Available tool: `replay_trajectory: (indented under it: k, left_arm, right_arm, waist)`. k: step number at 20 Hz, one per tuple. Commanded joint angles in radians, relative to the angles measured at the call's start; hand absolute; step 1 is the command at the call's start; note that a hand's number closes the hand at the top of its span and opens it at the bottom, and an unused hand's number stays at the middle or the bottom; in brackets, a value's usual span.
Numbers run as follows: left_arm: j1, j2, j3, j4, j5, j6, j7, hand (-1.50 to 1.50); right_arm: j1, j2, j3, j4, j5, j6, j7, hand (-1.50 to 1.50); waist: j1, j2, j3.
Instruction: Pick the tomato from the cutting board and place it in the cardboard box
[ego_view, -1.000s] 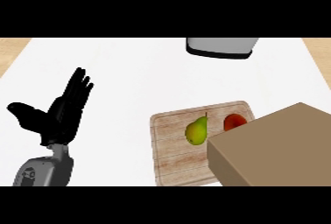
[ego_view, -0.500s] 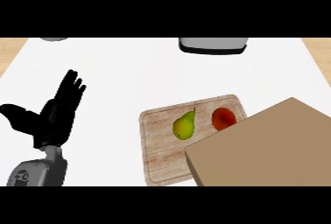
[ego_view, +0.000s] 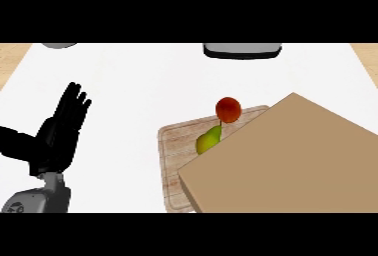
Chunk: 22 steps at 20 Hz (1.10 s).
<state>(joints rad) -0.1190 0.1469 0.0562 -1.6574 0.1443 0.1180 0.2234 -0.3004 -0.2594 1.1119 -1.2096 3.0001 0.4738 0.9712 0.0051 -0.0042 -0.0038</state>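
- Left robot hand (ego_view: 60, 131): it shows at the left of the view, resting open with straight fingers pointing up and nothing in it. Its thumb sticks out toward the left edge. The grey forearm (ego_view: 37, 199) below it is cut off by the lower edge.
- Grey thing (ego_view: 59, 45): only a sliver shows at the top left, so what it is cannot be made out.
- Table (ego_view: 148, 80): white top, with a tan strip showing at the upper left and upper right corners.
- Board (ego_view: 176, 150): wooden, lying right of the middle. Its right and lower parts are hidden behind the box.
- Pear (ego_view: 208, 141): yellow-green, lying on the board, with its lower right side hidden by the box edge.
- Tomato (ego_view: 228, 109): red, showing above the pear, near the board's far edge and just beside the box's upper left edge. Whether it rests on the board or is off it cannot be told.
- Grey and dark container (ego_view: 242, 49): at the top middle, cut off by the upper edge.
- Box (ego_view: 295, 160): a large plain brown shape filling the lower right, cut off by the right and lower edges. Its opening does not show.
- Right robot hand: not seen anywhere.
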Motion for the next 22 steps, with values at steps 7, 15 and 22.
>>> replay_trajectory:
  k: [7,15,22]
  left_arm:
    - [-0.032,-0.004,0.007,0.047,0.0,-0.013,-0.034,0.0]
    - [0.01,-0.019,-0.012,0.009,-0.004,-0.008,-0.024,0.0]
    - [0.002,0.001,0.007,-0.048,0.004,0.005,0.038,0.0]
  right_arm:
    - [-0.058,0.052,0.225,0.058,-0.048,-0.36,-0.074,-1.5]
    - [0.075,0.074,0.325,-0.031,-0.2,-0.642,0.042,-1.5]
    - [0.117,0.002,0.407,-0.115,-0.196,-0.761,0.051,-1.5]
  waist:
    - [0.013,0.011,0.004]
    - [0.019,0.015,0.005]
    - [0.004,0.003,0.005]
